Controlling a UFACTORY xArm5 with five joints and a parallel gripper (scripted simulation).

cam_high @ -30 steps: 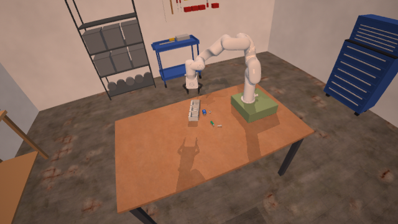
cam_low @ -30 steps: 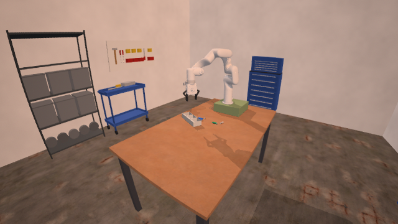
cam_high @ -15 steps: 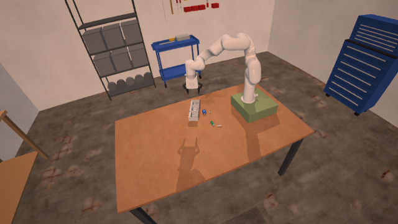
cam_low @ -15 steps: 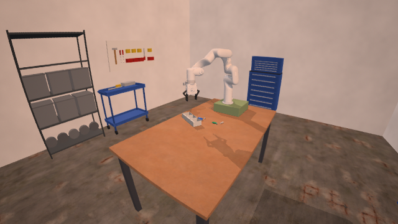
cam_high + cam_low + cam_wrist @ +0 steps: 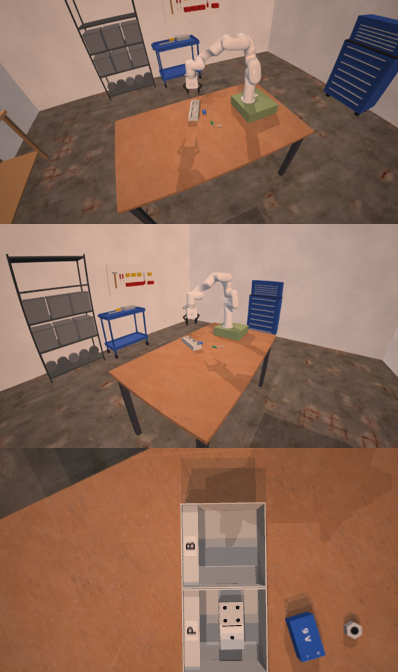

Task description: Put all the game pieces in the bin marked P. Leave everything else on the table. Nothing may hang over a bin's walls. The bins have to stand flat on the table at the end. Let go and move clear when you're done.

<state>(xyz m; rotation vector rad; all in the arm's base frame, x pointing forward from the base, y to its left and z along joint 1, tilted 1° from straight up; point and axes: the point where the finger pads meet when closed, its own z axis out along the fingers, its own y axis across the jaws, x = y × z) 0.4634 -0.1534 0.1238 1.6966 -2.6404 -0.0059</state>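
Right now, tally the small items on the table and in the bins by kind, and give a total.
Domino, in bin P: 1
Blue battery: 1
Hex nut: 1
Small green item, too small to identify: 1
Small pale item, too small to identify: 1
Total: 5

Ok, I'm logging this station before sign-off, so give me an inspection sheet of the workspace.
Surface: orange table, with the arm's green base block on it.
Job's things: domino lies flat inside bin P; bin B holds nothing visible; both stand flat.
Clutter: blue 9V battery and hex nut beside bin P; green item and small pale piece farther off, too small to identify.
Grippers: gripper open, holds nothing, raised above the bins.
Cables: nothing seen.
Surroundings: shelf rack, blue cart, blue tool chest.
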